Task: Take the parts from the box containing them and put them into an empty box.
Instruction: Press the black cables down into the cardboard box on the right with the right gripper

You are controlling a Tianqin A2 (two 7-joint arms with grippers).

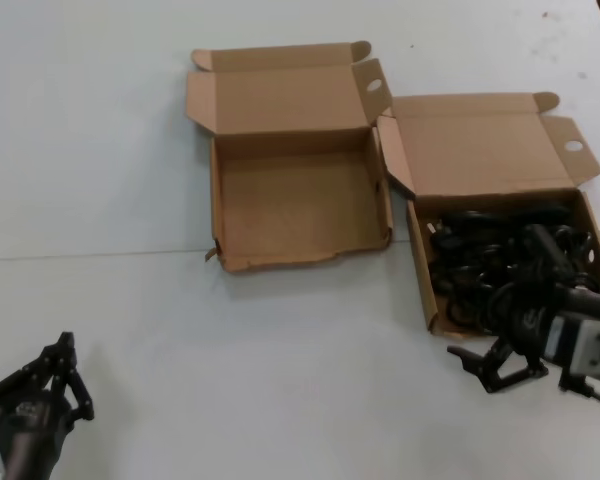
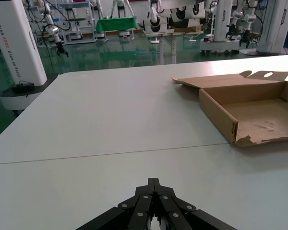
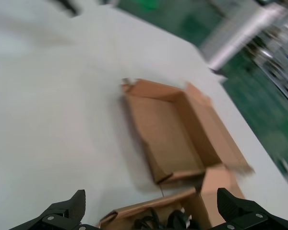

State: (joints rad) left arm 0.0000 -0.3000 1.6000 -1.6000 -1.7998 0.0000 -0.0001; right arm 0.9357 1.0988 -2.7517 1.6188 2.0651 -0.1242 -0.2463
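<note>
**Cords wait in the wider box while the square box holds nothing**

Cords (image 1: 500, 265), black and coiled, lie heaped in the wider box (image 1: 420, 265), which sits on the white table (image 1: 100, 150) with its lid folded back. In the right wrist view only a few cords (image 3: 175, 221) show in front of that box's far wall.

Just beside the wider box, on the robot's left of it, stands the square box (image 1: 298, 262) with a ragged front rim; its floor is bare cardboard and its lid also lies open behind it. The two boxes nearly touch at their lid flaps. The left wrist view shows the square box (image 2: 216, 115) from the side, its torn corner facing the camera; the right wrist view shows it (image 3: 163, 139) beyond the wider box.

The right hand (image 1: 500, 368) hovers at the front rim of the wider box, over the rim's middle, its fingers (image 3: 67, 211) spread wide and grasping nothing.

The left hand (image 1: 60, 375) is parked well apart from the wider box, far to its left and nearer the robot, low over the bare table, its fingers (image 2: 143, 203) pressed together with nothing between them.
</note>
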